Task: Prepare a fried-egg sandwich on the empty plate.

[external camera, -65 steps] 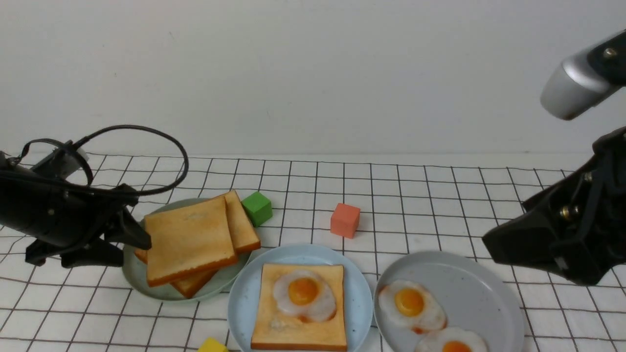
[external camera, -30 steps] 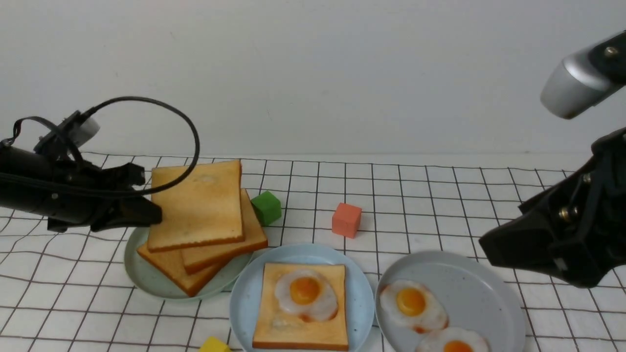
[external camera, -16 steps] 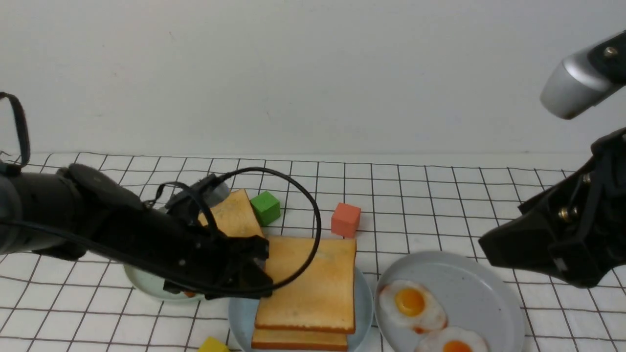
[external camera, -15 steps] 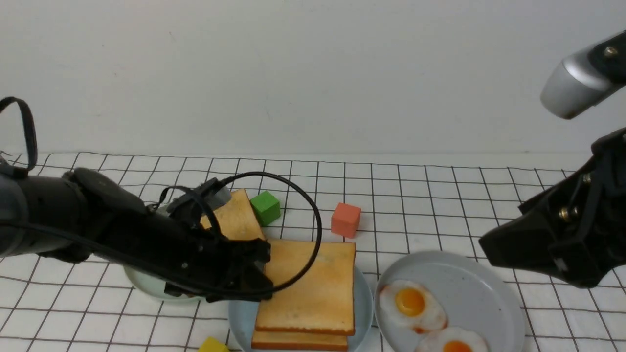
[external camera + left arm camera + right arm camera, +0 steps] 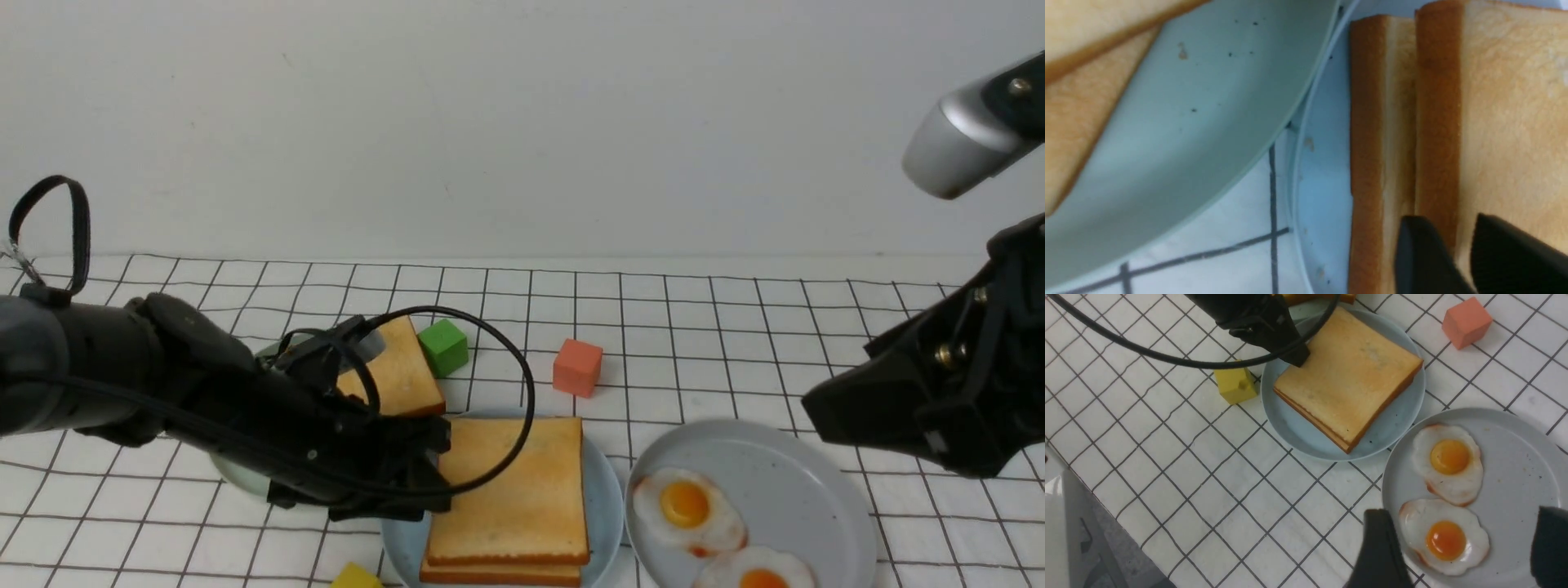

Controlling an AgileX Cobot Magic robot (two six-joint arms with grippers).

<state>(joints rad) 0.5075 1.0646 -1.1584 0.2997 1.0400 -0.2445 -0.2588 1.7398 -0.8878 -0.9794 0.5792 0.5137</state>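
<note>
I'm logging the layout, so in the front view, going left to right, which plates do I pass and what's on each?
pale green plate with loose toast → light-blue plate with the sandwich → grey plate with two fried eggs

The front view looks forward from the robot's side, tilted slightly down across the gridded desk [image 5: 735, 327] to the white wall [image 5: 522, 122], at middle range. The left wrist view sits very close against the crust edges of the fried-egg sandwich [image 5: 1437, 102], which fills the right of its frame. The right wrist view looks steeply down from higher up. All three share the fried-egg sandwich and the light-blue plate [image 5: 606, 498]; front and right wrist views also share the grey plate [image 5: 1515, 457] and red cube [image 5: 577, 367].
</note>
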